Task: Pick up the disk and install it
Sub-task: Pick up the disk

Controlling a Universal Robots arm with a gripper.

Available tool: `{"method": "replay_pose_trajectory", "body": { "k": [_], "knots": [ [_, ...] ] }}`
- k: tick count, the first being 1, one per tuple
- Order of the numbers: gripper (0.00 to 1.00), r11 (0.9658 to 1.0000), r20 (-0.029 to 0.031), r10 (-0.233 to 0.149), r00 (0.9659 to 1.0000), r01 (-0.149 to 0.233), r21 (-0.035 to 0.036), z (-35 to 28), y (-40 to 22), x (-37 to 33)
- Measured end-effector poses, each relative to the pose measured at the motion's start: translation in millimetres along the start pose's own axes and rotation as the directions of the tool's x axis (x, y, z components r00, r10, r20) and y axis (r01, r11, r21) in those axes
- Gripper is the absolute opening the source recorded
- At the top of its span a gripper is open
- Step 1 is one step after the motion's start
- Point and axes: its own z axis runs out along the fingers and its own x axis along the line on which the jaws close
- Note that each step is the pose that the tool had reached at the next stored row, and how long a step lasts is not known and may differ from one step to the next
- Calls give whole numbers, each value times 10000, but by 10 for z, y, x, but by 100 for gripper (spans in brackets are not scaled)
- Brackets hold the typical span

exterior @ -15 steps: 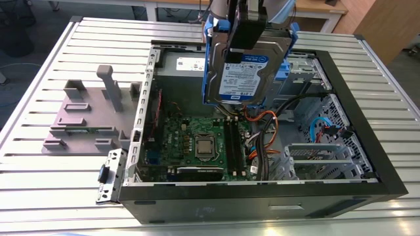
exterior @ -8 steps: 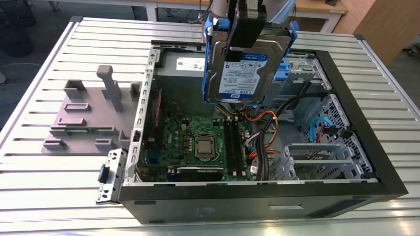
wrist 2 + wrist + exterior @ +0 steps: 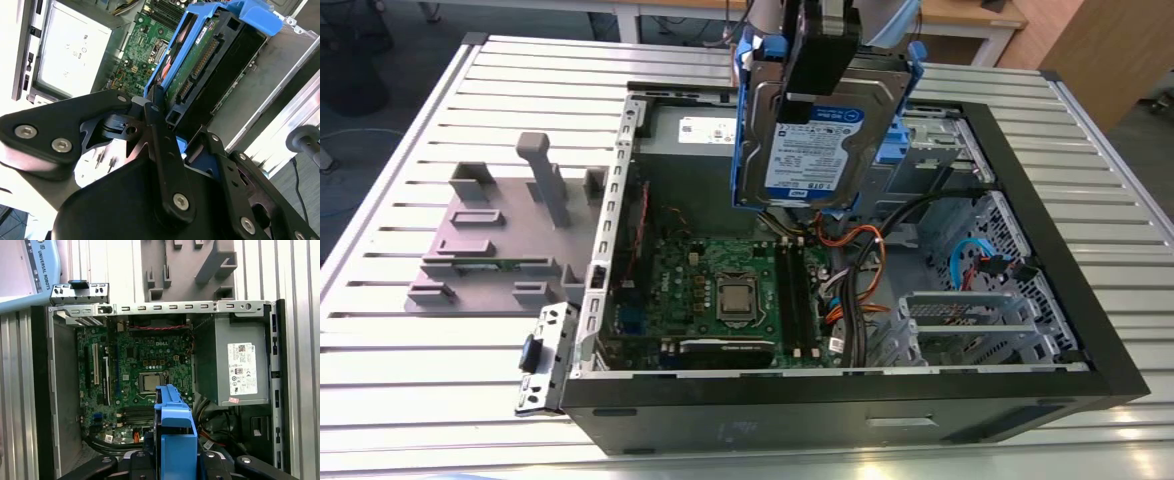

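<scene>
Disk in hand: I have the flat silver-grey hard drive with its white-and-blue label and blue plastic carrier bracket (image 3: 817, 125) hanging on edge above the open black computer case (image 3: 1067, 290), clear of everything inside. The black pincer (image 3: 167, 132) is closed on the upper end of the carrier; in the second wrist view its fingers (image 3: 159, 131) press against the blue frame, with the drive's connector edge pointing up towards the camera.

To do this well, I judge that the carrier must stay square to the silver drive cage with blue tabs (image 3: 937, 140) beside the grey metal power supply box (image 3: 235, 365), since a tilted carrier would likely bind. Loose orange and black cables (image 3: 854, 255) lie under the drive, so I would come down slowly and keep clear of them and the green motherboard (image 3: 145, 375). The grey plastic stand with upright posts (image 3: 507, 235) sits on the ribbed metal counter (image 3: 400, 330), well apart.
</scene>
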Motion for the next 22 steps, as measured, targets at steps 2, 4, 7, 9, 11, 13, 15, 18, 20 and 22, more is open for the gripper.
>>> {"method": "replay_pose_trajectory", "body": {
  "k": [2,4,7,9,11,13,15,18,20,22],
  "knots": [
    [36,10000,0,0,10000,0,0,0,0,-5],
    [36,10000,0,0,10000,0,0,1,1,-9],
    [36,10000,0,0,10000,0,0,1,1,-16],
    [36,10000,1,-1,10000,1,0,1,1,-17],
    [36,10000,0,0,10000,0,0,1,1,-18],
    [36,10000,0,0,10000,0,-1,1,2,-17],
    [36,10000,1,0,10000,0,-1,0,0,-5],
    [36,10000,0,0,10000,0,-1,-2,-2,27],
    [36,10000,0,0,10000,0,0,-3,-3,48],
    [36,10000,1,0,10000,0,-1,-4,-5,69]
  ]
}}
